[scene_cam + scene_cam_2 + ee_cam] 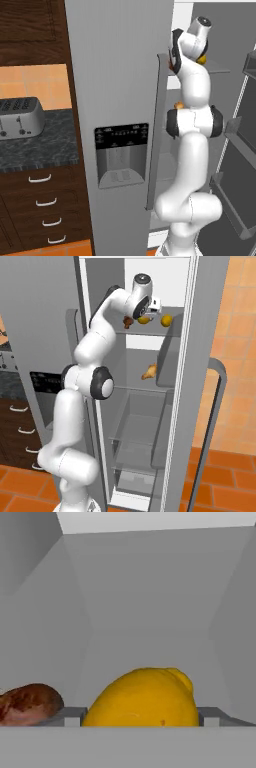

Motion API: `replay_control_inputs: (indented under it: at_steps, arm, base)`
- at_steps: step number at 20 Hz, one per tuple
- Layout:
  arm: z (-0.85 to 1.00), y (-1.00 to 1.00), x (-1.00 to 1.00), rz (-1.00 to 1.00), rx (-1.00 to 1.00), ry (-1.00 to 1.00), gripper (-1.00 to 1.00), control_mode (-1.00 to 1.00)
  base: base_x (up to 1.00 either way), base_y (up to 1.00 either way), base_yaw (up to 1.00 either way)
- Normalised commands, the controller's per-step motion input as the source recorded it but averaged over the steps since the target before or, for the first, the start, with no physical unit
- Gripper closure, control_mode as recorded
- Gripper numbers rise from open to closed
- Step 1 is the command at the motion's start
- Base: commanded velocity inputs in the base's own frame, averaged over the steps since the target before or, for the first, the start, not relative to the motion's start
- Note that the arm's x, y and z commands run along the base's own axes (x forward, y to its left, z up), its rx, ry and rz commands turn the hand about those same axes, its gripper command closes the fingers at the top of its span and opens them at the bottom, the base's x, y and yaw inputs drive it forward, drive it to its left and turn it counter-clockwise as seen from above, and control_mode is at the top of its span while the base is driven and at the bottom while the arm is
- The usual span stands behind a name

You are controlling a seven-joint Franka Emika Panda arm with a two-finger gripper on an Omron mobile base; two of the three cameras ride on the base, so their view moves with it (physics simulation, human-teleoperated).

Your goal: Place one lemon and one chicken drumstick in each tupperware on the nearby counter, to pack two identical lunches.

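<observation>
Jaws [140, 722] half-shut around lemon [145, 698] on fridge shelf [150, 332], grip unconfirmed. Risk: lemon rolling away, knocking drumstick [29, 704] beside it.

Inside the open fridge [200, 381], my hand [150, 308] reaches to the upper shelf [150, 331], where a lemon [145, 698] sits between my fingers, a drumstick [30, 704] to its left and a second lemon [166, 320] to its right. Another drumstick [148, 372] lies one shelf below. A toaster [20, 117] stands on the counter [45, 145] left of the fridge.
</observation>
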Motion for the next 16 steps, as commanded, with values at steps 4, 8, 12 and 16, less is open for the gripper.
replay_control_inputs:
  at_steps: [4, 8, 12, 16]
  arm:
    - [-0.48, 0.60, -1.00, 0.00, -0.03, -0.50, 1.00, -1.00]
    - [-0.19, 0.68, -1.00, 0.00, -0.06, -0.42, 1.00, -1.00]
    - [-0.21, 0.40, -1.00, 0.00, -0.05, -0.29, 1.00, -1.00]
    - [0.28, 0.15, -1.00, -0.02, 0.02, -0.07, 1.00, -1.00]
  base:
    - [0.00, 0.00, 0.00]
    - [0.00, 0.00, 0.00]
    - [0.00, 0.00, 0.00]
    - [0.00, 0.00, 0.00]
